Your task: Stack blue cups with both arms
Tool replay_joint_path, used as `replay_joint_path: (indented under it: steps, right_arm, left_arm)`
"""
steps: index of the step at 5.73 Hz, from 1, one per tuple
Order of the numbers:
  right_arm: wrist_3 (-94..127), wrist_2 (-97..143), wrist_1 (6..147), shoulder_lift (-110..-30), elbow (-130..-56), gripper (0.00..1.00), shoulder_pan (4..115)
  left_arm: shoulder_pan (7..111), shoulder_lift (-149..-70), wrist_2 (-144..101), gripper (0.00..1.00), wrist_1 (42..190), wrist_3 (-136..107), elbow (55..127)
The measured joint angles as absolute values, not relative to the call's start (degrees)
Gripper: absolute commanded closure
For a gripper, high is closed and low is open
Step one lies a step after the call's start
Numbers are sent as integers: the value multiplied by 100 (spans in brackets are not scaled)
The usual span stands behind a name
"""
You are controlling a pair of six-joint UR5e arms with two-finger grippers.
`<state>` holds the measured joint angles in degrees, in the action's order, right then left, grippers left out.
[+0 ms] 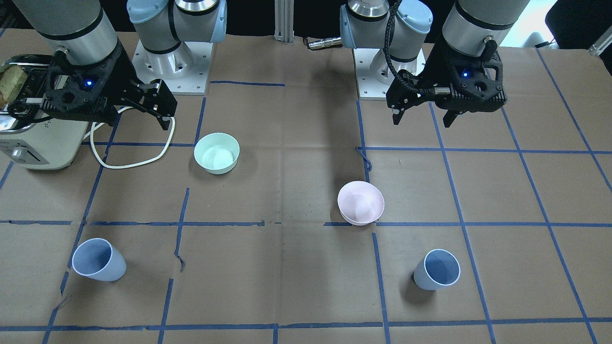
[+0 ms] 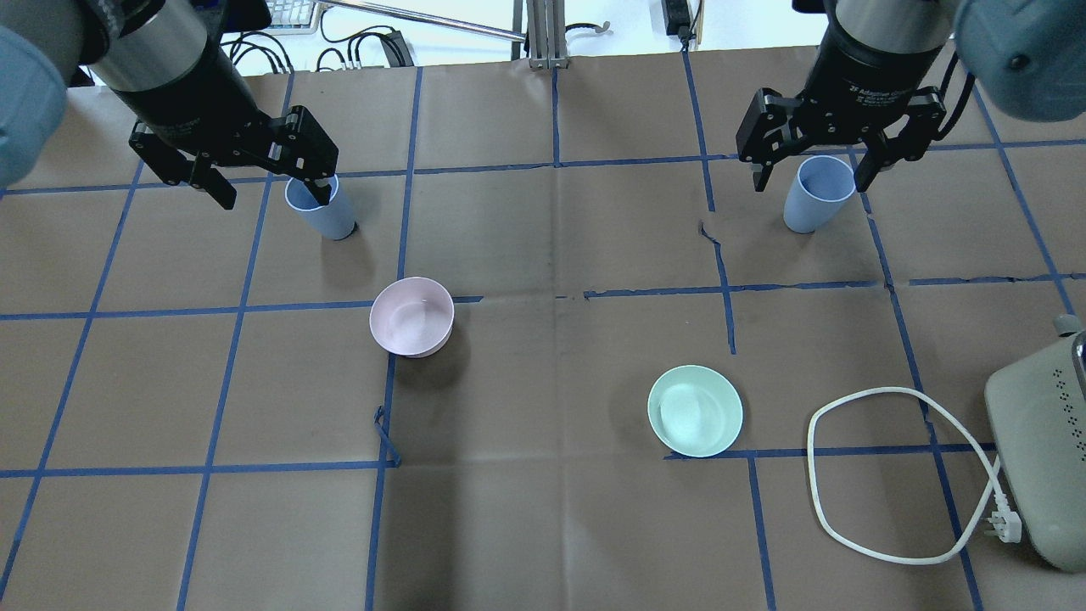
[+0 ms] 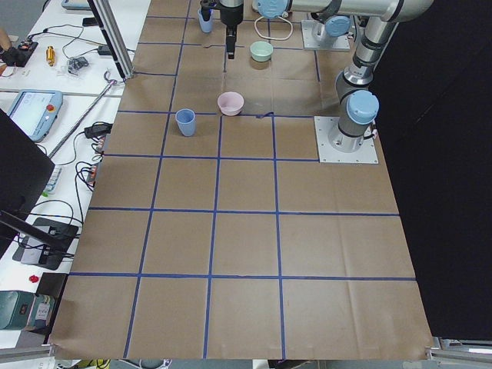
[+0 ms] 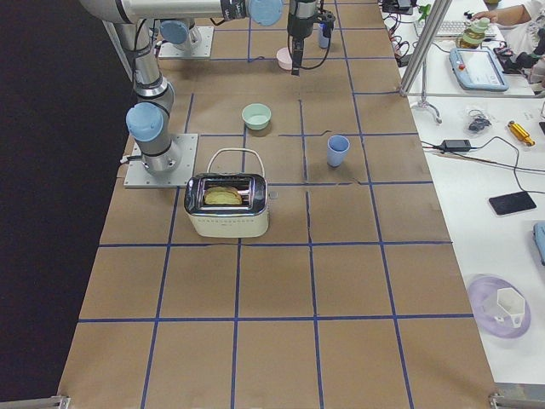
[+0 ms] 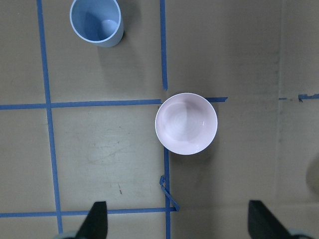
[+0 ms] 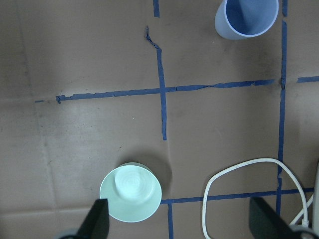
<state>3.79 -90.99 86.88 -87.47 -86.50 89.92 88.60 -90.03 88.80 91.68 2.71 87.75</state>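
Observation:
Two pale blue cups stand upright on the far side of the table. One is on my left side (image 2: 322, 212) (image 1: 437, 270) (image 5: 96, 21), the other on my right side (image 2: 817, 193) (image 1: 99, 260) (image 6: 245, 17). My left gripper (image 2: 267, 188) (image 1: 422, 122) is open and empty, held high above the table near the base. My right gripper (image 2: 813, 176) (image 1: 165, 107) is also open and empty, held high. In each wrist view the cup lies far ahead of the fingertips, at the top edge.
A pale pink bowl (image 2: 411, 316) (image 5: 186, 123) sits left of centre. A mint-green bowl (image 2: 695, 410) (image 6: 130, 193) sits right of centre. A cream toaster (image 2: 1039, 458) (image 1: 28, 138) with a looped white cord (image 2: 848, 475) stands at the near right.

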Motion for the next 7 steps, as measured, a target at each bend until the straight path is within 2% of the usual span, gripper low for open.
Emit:
replay_joint_path:
  steps: [5,7]
  right_arm:
    - [305,-9110,8880,-8676,-8680,0,8950]
    - [-542,-9119,9598,-7991,-8301,0,8424]
  left_arm:
    - [8849,-8987,8877,1,9158,288,8765]
    - [8830,-8978,8877,1,9158,297,8756]
